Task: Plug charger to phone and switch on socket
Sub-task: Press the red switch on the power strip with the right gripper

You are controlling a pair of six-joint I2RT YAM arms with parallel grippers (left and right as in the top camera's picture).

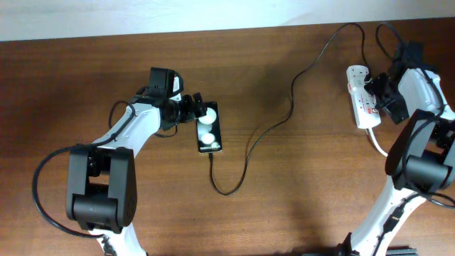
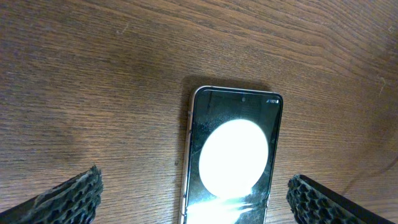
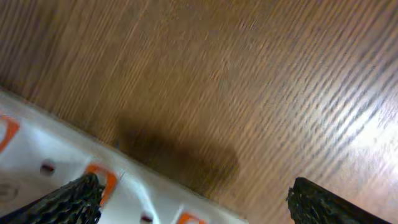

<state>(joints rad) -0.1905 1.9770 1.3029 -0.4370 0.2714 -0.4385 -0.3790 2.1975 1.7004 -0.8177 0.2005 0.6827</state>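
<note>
My left fingers point(image 2: 68, 196) stood apart astride the phone point(image 2: 233, 155) on the table point(image 1: 298, 199); my right fingers point(image 3: 62, 202), also apart, hovered over the socket point(image 1: 361, 96). Pressing off-centre might shove it sideways and tug the charger point(image 1: 284, 117) loose.

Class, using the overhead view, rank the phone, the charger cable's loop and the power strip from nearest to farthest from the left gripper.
1. Phone, right beside the left gripper.
2. Cable loop, below the phone.
3. Power strip, far right.
</note>
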